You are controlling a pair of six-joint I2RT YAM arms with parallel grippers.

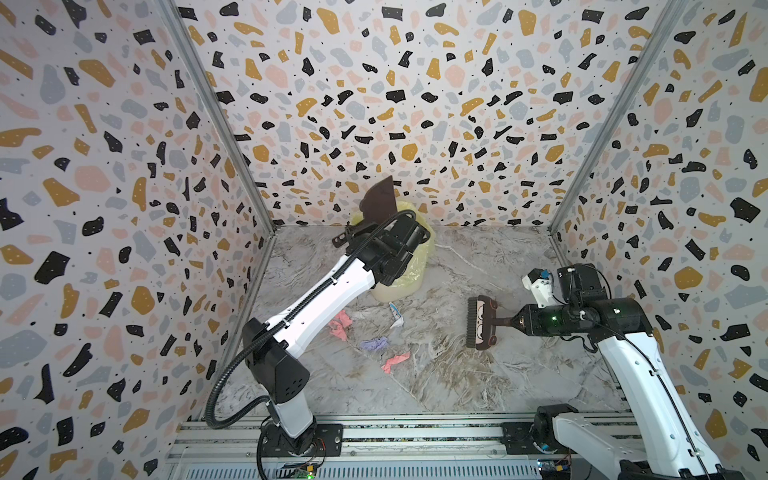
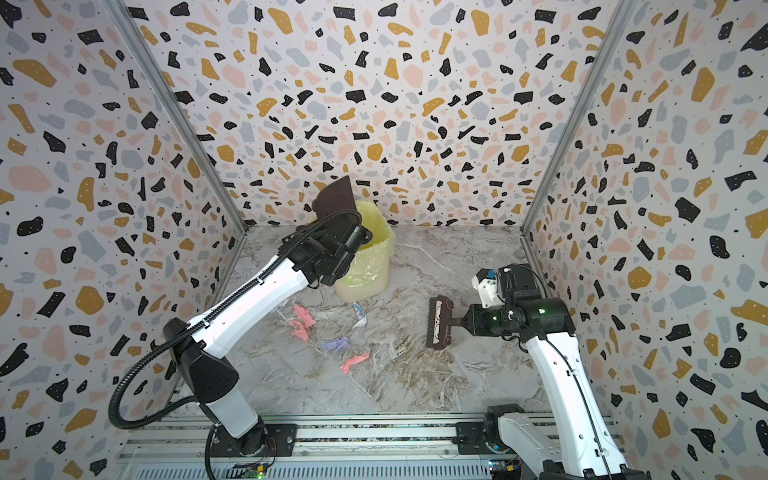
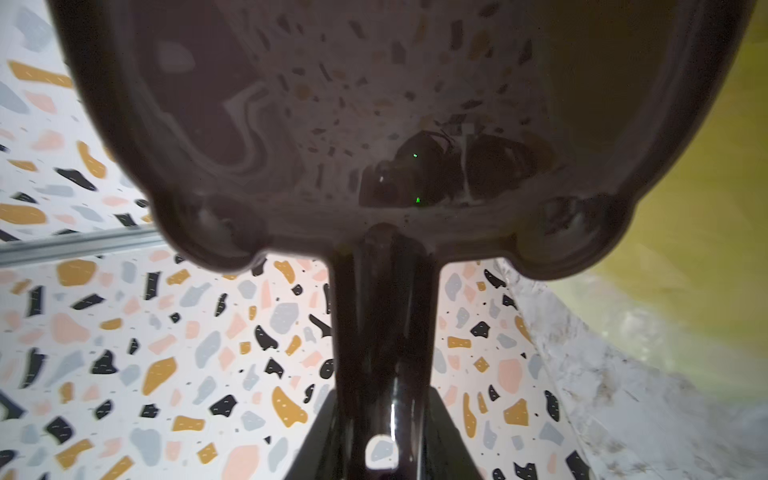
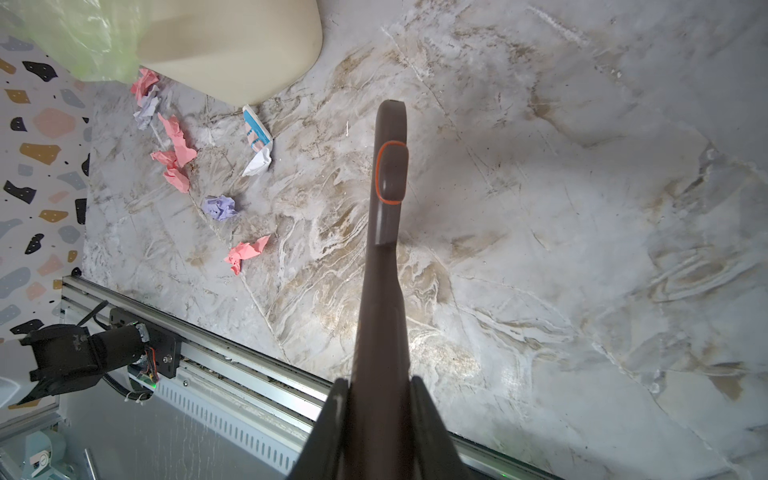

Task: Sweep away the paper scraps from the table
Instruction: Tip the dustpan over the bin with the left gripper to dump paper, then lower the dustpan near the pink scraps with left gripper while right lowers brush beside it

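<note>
We are holding the dustpan (image 1: 379,198) up with the left gripper (image 3: 382,432), tipping it steeply over the bin (image 1: 401,291) at the back of the table (image 1: 478,382). We judge this is so that anything in the pan slides into the yellow liner (image 1: 424,245) and not back onto the marble. The jaws are standing narrow, pinching the pan's dark handle from both sides and touching nothing else. In the left wrist view the pan's inner face is looking bare, though its glossy reflections are making that hard to be sure of.

With the right gripper (image 4: 378,415) we are clamping the brush (image 1: 481,323) by its handle, jaws drawn tight on it. We are carrying the head low over the table with the bristles facing the litter, ready for pushing it toward the left arm's side.

The paper scraps (image 1: 376,344) are lying loose on the table in front of the bin, apart from the brush head. Several are pink, one is lilac, and a blue-and-white one is sitting nearest the bin. We are judging the sweeping unfinished, with the pan needing to come down beside them.
</note>
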